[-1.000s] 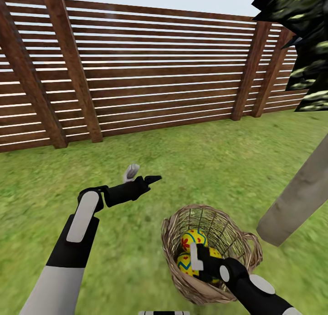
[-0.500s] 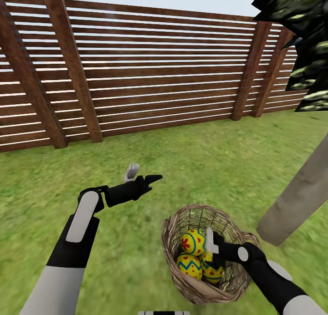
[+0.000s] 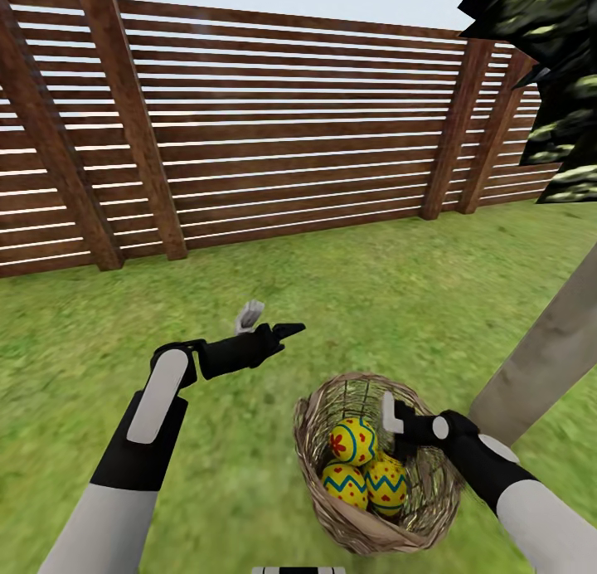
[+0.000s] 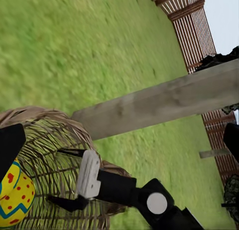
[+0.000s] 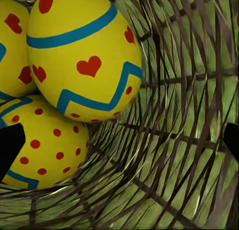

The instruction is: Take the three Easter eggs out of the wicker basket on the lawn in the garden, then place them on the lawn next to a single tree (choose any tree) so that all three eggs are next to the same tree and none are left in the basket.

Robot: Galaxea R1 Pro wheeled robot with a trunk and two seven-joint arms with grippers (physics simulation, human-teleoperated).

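The wicker basket [image 3: 325, 508] sits on the lawn [image 3: 332, 308] in front of me, holding the three Easter eggs: one with red flower marks [image 3: 352, 440], one with a blue zigzag [image 3: 344, 484] and one with red marks [image 3: 386, 483]. My right gripper [image 3: 396, 416] hangs open and empty just inside the basket's right rim, above the eggs. In the right wrist view the heart-marked egg [image 5: 82, 55] and a dotted egg [image 5: 45, 145] lie close ahead against the weave [image 5: 174, 155]. My left gripper [image 3: 269, 321] is open over bare grass, to the upper left of the basket.
The tree's pale trunk [image 3: 547, 350] rises from the grass just right of the basket, its dark canopy [image 3: 539, 60] overhead. A brown slatted fence [image 3: 249, 143] closes off the lawn beyond. In the left wrist view the trunk [image 4: 164, 103] crosses above the basket [image 4: 45, 140].
My right gripper has drawn up and to the right, off the eggs toward the basket's right rim, uncovering the third egg. The left arm has shifted slightly right.
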